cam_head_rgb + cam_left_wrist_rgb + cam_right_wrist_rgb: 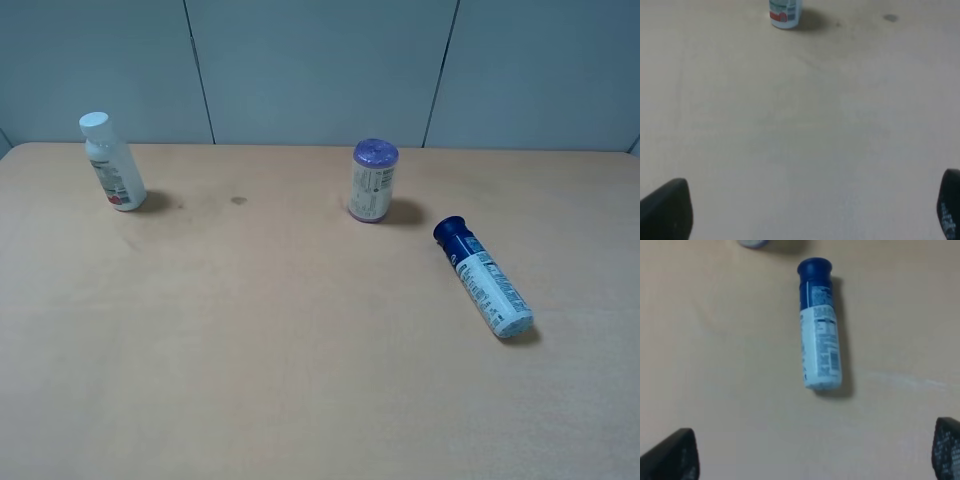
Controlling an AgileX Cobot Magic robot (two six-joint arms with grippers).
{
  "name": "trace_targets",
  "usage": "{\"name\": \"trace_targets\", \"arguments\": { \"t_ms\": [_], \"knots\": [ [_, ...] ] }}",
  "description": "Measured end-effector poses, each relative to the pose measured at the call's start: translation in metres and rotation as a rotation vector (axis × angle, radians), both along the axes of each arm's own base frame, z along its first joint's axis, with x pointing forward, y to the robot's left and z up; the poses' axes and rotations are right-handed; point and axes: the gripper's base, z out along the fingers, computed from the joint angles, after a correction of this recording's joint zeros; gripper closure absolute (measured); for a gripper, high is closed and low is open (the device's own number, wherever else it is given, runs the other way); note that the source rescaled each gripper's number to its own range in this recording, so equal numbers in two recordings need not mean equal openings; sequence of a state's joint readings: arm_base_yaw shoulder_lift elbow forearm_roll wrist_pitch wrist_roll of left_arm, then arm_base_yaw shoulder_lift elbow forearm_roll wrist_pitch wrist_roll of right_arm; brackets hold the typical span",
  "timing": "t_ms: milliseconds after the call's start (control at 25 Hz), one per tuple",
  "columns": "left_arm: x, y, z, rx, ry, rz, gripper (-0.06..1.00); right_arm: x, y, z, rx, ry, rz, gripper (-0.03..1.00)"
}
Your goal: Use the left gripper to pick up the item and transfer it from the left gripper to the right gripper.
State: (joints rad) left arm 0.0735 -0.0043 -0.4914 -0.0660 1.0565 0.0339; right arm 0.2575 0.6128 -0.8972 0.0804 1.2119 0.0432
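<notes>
The item (484,277), a slim bottle with a dark blue cap and a white-and-blue label, lies on its side on the right of the tan table (280,330), cap toward the back. It also shows in the right wrist view (819,325), ahead of my right gripper (812,455), whose black fingertips (675,457) stand wide apart with nothing between them. My left gripper (805,215) is open and empty over bare table; its fingertips (667,212) show at the frame's corners. Neither arm shows in the exterior high view.
A white bottle with a white cap (112,163) stands at the back left; its base shows in the left wrist view (785,12). A short container with a purple top (374,180) stands at the back middle. A grey wall runs behind the table.
</notes>
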Motion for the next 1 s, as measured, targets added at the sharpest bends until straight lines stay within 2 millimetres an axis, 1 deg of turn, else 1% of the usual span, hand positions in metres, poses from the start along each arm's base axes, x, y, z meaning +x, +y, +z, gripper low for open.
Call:
{"name": "trace_targets", "arguments": {
  "t_ms": [80,160,320,600,720,800,1000],
  "knots": [
    [0.000,0.000,0.000,0.000,0.000,0.000,-0.02,-0.017,-0.005,-0.010,0.000,-0.034,-0.004,-0.03],
    [0.000,0.000,0.000,0.000,0.000,0.000,-0.02,-0.030,-0.009,-0.023,0.006,-0.059,-0.005,-0.03],
    [0.000,0.000,0.000,0.000,0.000,0.000,-0.02,-0.048,-0.014,-0.048,0.027,-0.144,-0.011,-0.03],
    [0.000,0.000,0.000,0.000,0.000,0.000,-0.02,-0.072,-0.021,-0.067,0.070,-0.355,-0.010,-0.03],
    [0.000,0.000,0.000,0.000,0.000,0.000,-0.02,-0.078,-0.024,-0.077,0.057,-0.389,-0.012,-0.03],
    [0.000,0.000,0.000,0.000,0.000,0.000,-0.02,-0.078,-0.025,-0.082,0.050,-0.394,-0.014,-0.03],
    [0.000,0.000,0.000,0.000,0.000,0.000,-0.02,-0.077,-0.025,-0.082,0.047,-0.403,-0.017,-0.03]
  ]
}}
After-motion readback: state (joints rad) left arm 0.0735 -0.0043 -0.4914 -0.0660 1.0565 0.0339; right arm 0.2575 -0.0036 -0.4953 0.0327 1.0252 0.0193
